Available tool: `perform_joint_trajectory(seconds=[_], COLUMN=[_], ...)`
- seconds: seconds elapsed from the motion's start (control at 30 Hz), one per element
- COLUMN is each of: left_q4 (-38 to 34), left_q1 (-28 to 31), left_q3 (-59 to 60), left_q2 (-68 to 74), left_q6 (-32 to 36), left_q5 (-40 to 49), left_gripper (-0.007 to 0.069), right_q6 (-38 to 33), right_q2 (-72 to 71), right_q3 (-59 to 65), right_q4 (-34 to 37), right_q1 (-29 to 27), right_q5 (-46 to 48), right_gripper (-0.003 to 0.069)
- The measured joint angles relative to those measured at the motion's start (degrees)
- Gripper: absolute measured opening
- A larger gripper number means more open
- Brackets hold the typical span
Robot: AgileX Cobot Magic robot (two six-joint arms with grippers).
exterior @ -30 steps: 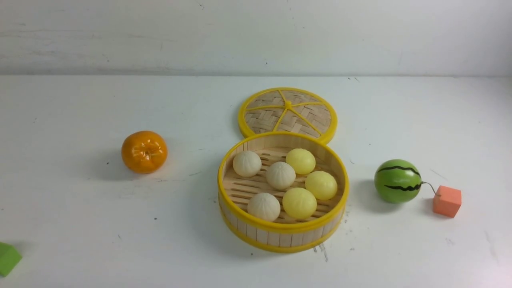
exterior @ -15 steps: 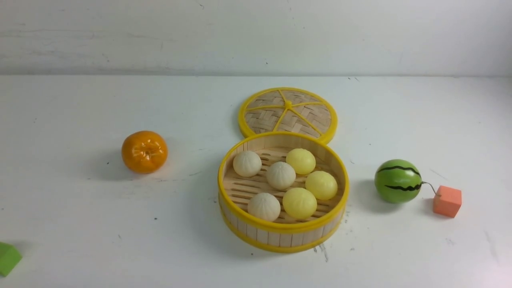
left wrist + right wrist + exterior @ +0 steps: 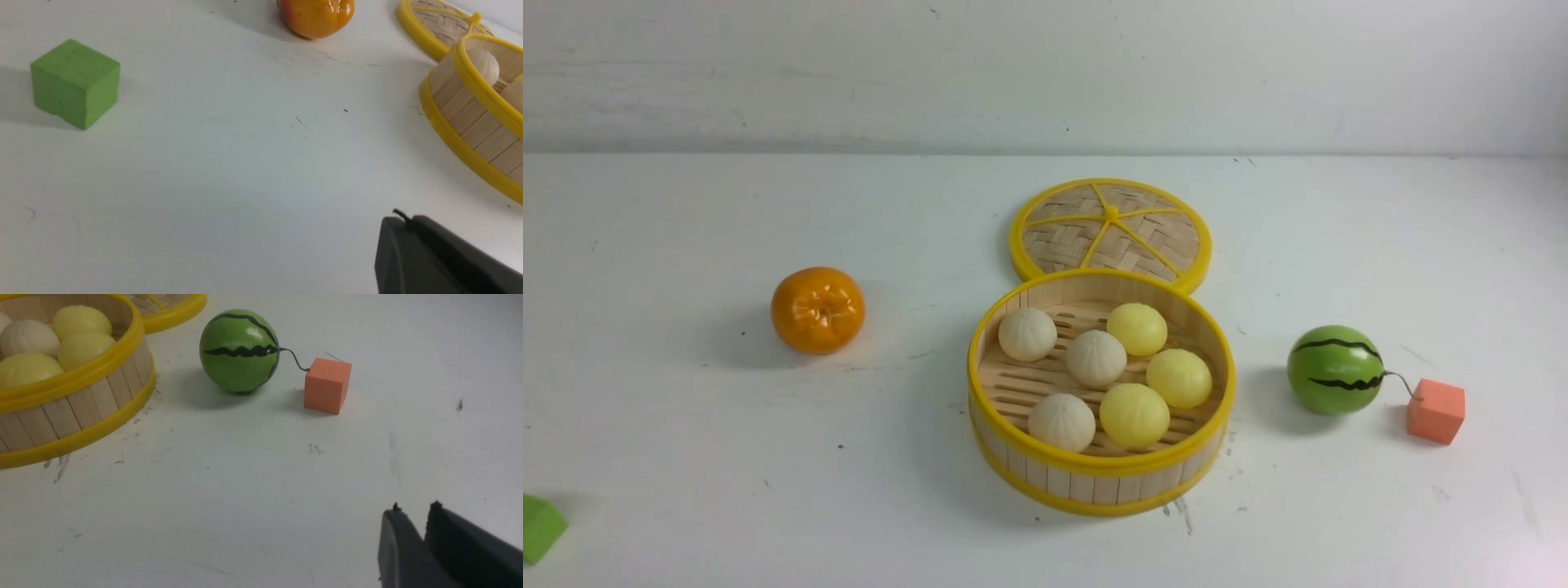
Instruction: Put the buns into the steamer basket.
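On white table (image 3: 686, 457), steamer basket (image 3: 1101, 482) well ahead of both claws, between them. Six buns (image 3: 1097, 358) inside on slat floor: three off-white, three pale yellow. Lid (image 3: 1111, 229) flat behind basket, touching rim. Left gripper (image 3: 402, 228) low over bare table, jaws together, empty. Right gripper (image 3: 412, 522) low over table, narrow gap between fingers, nothing held; watermelon ball (image 3: 239, 351) ahead.
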Motion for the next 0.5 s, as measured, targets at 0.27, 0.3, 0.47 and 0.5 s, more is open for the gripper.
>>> perform_joint_trajectory(seconds=[0.27, 0.3, 0.47, 0.5], left_q4=[0.00, 0.00, 0.00, 0.00], left_q1=[0.00, 0.00, 0.00, 0.00], left_q3=[0.00, 0.00, 0.00, 0.00], left_q2=[0.00, 0.00, 0.00, 0.00], left_q6=[0.00, 0.00, 0.00, 0.00], left_q5=[0.00, 0.00, 0.00, 0.00], left_gripper=[0.0016, 0.0017, 0.0016, 0.0016], right_q6=[0.00, 0.00, 0.00, 0.00], right_q2=[0.00, 0.00, 0.00, 0.00], right_q3=[0.00, 0.00, 0.00, 0.00], right_q4=[0.00, 0.00, 0.00, 0.00], right_q1=[0.00, 0.00, 0.00, 0.00], right_q5=[0.00, 0.00, 0.00, 0.00], right_gripper=[0.0118, 0.0119, 0.0125, 0.0127])
